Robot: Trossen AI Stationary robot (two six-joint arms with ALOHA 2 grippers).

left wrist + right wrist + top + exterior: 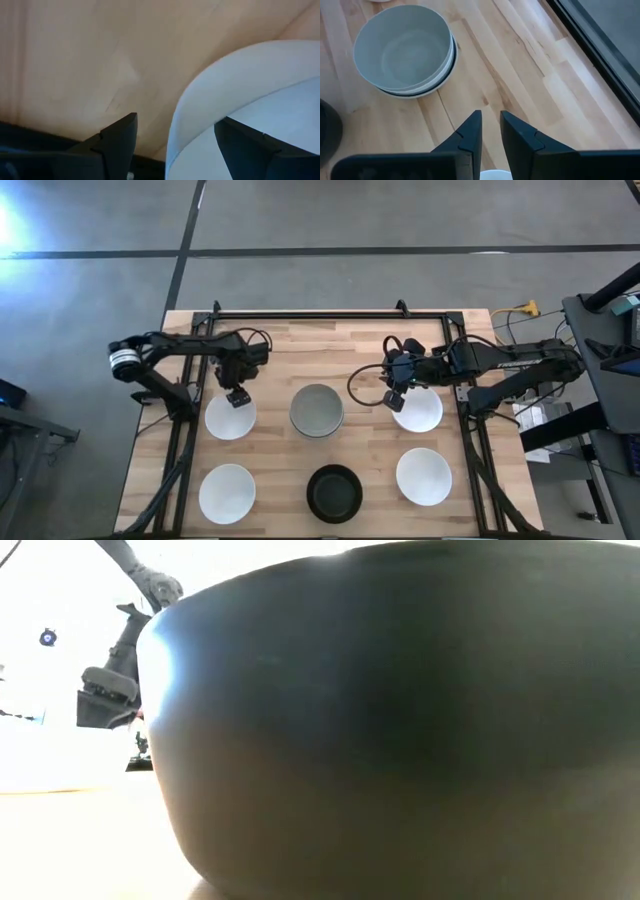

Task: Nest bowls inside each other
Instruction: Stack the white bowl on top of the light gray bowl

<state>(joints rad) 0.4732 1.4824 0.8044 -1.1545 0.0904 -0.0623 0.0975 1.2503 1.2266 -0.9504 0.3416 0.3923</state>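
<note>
Six bowl places show in the high view. A white bowl (230, 418) sits at the left, and a stack with a light grey bowl on top (317, 410) sits in the middle. Another white bowl (417, 412) is at the right. My left gripper (237, 395) is open and points down over the left bowl's far rim (200, 100). One finger (117, 137) stands outside the wall, the other (245, 145) inside. My right gripper (490, 120) hangs above the table by the right bowl's far-left rim, its fingers a narrow gap apart with nothing between them.
Along the near edge stand a white bowl (227, 492), a black bowl (334, 492) and another white bowl (424, 476). The black bowl (400, 720) fills most of the low view. Bare wood lies between the bowls. A dark frame rail (330, 315) borders the table.
</note>
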